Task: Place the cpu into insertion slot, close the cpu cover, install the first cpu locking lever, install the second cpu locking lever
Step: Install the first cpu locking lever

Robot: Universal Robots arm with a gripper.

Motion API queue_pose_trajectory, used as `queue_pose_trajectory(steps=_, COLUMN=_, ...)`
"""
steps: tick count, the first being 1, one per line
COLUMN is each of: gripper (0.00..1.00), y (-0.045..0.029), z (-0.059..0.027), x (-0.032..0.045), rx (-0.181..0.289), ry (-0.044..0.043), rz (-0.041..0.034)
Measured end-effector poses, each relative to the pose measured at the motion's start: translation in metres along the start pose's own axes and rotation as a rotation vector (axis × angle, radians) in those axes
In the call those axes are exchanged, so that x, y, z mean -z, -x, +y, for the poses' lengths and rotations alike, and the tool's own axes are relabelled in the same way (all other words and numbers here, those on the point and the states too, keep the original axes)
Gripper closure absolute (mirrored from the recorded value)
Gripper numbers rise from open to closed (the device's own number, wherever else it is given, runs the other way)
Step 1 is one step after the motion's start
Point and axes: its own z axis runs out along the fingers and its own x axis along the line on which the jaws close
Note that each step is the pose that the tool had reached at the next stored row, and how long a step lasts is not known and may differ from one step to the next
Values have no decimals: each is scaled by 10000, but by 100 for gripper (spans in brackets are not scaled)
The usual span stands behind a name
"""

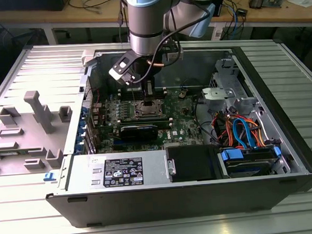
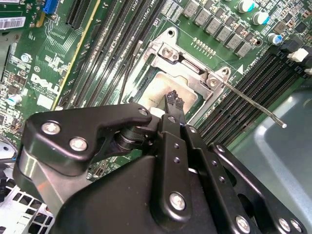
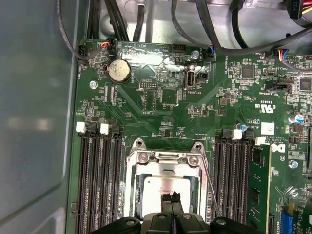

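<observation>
The cpu (image 3: 163, 186) lies in the insertion slot (image 1: 145, 108) with the cpu cover (image 3: 163, 158) down (locking lever (image 2: 253, 105) apparently unlatched). The pincer (image 3: 170, 197), narrow and empty, hangs above the slot.

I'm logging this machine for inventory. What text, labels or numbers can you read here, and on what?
White label on the power supply, exterior view: print too small to read.
Small white markings on the motherboard, both wrist views: too small to read.
Barcode sticker, second wrist view: too small to read.
Large white logo on the motherboard: a brand mark, left unquoted.
</observation>
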Motion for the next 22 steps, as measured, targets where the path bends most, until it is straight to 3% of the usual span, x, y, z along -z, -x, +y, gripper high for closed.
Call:
queue_pose_trajectory(steps=8, gripper=89, y=1, z=0, x=15, rx=0, ry=0, rz=0)
queue_pose_trajectory(steps=22, gripper=89, y=5, z=1, x=106, rx=-1, ry=-1, rz=0)
